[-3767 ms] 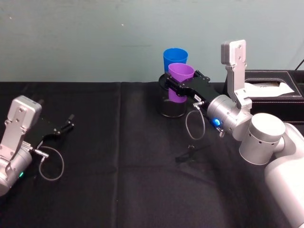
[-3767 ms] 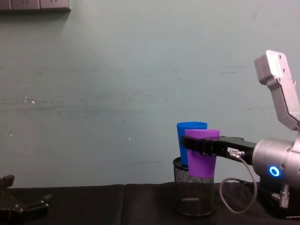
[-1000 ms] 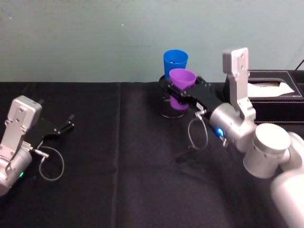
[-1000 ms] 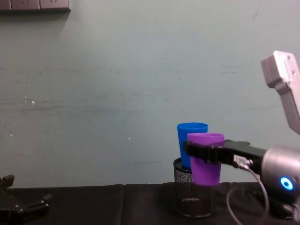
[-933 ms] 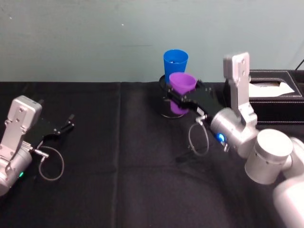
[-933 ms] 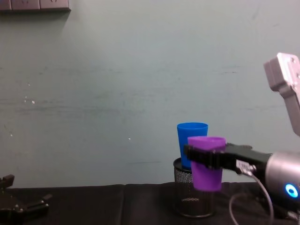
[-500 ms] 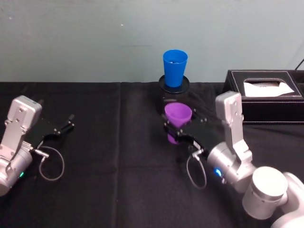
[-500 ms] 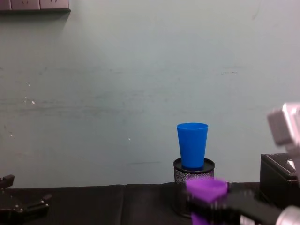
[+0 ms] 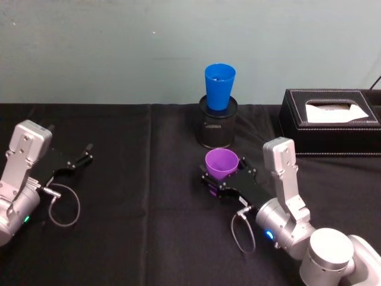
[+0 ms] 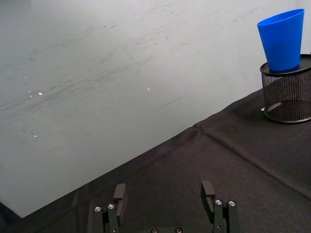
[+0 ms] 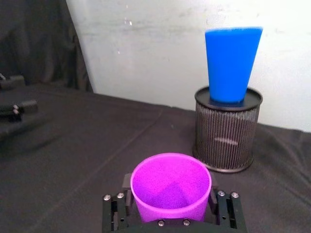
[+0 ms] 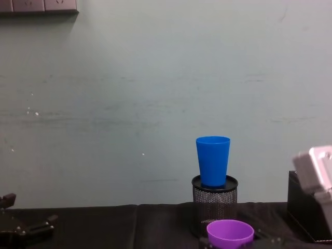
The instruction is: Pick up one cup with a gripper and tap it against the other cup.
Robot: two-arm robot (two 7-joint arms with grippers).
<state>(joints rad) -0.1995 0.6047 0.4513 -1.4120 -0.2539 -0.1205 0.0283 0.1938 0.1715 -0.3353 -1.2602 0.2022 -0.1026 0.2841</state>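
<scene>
- Right gripper [image 9: 221,179] was opening around the purple cup [image 9: 221,164], low and well short of the blue cup [image 9: 219,86] on its holder [image 9: 216,128].
- A good tap needed a lift to blue-cup height, then light sideways contact.
- Left gripper [image 10: 165,199] sat idle, fingers apart.

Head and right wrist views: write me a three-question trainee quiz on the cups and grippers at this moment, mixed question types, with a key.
1. True or false: the purple cup touches the blue cup.
2. What does the blue cup stand on? A) tissue box B) mesh pen holder C) the tablecloth
3. Fill in: the right gripper is opening around the ____ cup, while the left gripper rests open at the table's left.

Key
1. False: they are apart, the purple one nearer the robot.
2. B, the mesh pen holder.
3. purple
</scene>
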